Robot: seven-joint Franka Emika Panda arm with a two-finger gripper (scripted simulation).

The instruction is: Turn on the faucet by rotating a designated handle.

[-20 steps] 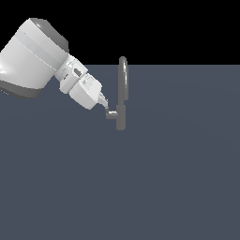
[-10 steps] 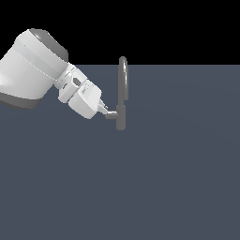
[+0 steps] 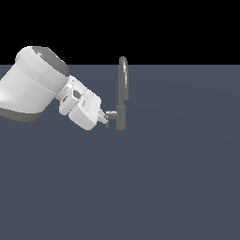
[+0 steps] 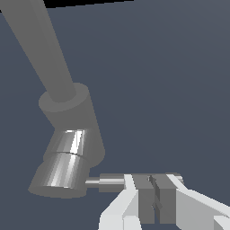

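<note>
Handle (image 4: 110,182) just beside closed fingers (image 4: 146,197).

A flat dark grey-blue floor (image 3: 178,178) carries 1 faucet (image 3: 122,93).

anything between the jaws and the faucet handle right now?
Nothing visible. The gripper is already at the handle, which juts from the faucet body; its jaws appear closed just beside the handle's end, and no other object shows nearby.
</note>
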